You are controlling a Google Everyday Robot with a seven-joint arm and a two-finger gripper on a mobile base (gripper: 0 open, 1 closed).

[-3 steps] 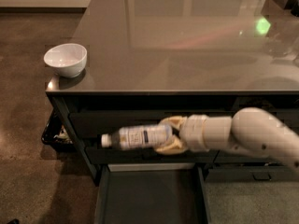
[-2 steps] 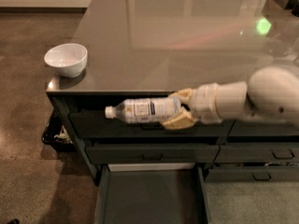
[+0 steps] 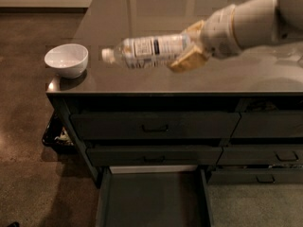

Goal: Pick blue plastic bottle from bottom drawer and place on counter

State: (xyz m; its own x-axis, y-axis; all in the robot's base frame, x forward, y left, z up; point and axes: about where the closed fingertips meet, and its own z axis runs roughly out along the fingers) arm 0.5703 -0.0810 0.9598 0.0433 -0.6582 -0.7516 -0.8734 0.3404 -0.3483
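My gripper is shut on the base end of the blue plastic bottle, a clear pale-bluish bottle with a white cap and a white label. The bottle lies sideways in the air, cap pointing left, above the front part of the counter. The arm reaches in from the upper right. The bottom drawer of the left stack stands pulled open below, its flat tray interior bare.
A white bowl sits on the counter's front left corner. Two handled drawers above the open one are closed. Narrower drawers are at right. A dark bin stands on the floor at left.
The gripper has lifted the bottle from in front of the drawer fronts up and to the right, to above the countertop. The bottle stays sideways in the grip.
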